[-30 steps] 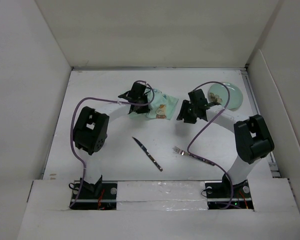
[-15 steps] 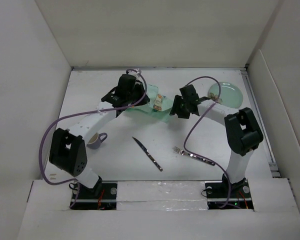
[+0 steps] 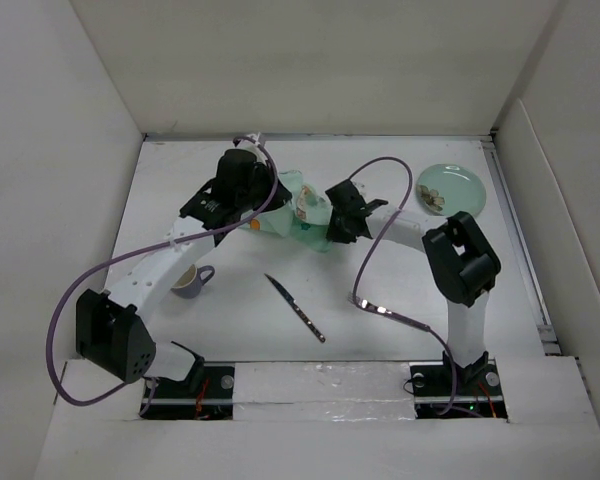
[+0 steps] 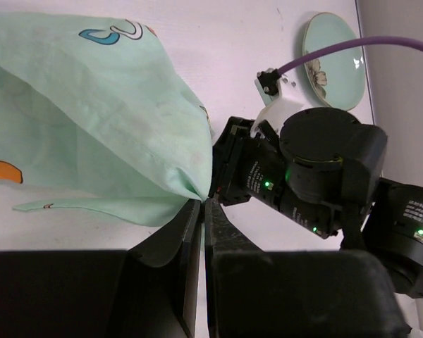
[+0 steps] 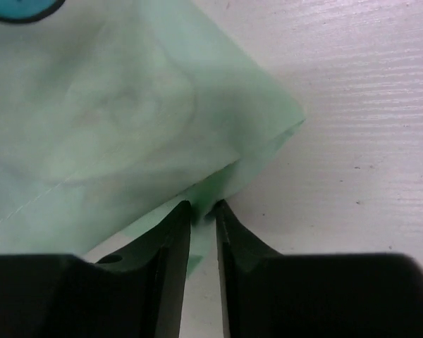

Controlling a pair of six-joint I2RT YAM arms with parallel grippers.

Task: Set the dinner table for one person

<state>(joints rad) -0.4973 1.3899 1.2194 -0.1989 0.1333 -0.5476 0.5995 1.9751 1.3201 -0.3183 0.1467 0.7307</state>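
Observation:
The mint-green printed placemat [image 3: 305, 207] lies bunched and partly lifted at the back middle of the white dinner table [image 3: 240, 325]. My left gripper [image 3: 278, 200] is shut on one corner of the cloth [image 4: 127, 134], its tips [image 4: 203, 201] pinched together. From the right, my right gripper [image 3: 330, 226] meets the mat's other end. Its jaws [image 5: 203, 208] stand nearly together with a fold of the cloth [image 5: 127, 120] between the tips. The two grippers are close, facing each other.
A pale green plate [image 3: 451, 188] sits at the back right, also seen as the plate [image 4: 331, 60]. A purple cup [image 3: 188, 282] stands at the left. A knife [image 3: 295, 308] lies mid-front and a fork [image 3: 392, 314] right of it, partly behind a purple cable.
The left arm has stretched out and its gripper lifted the mat corner well up. The right gripper moved left onto the mat's edge and closed on it.

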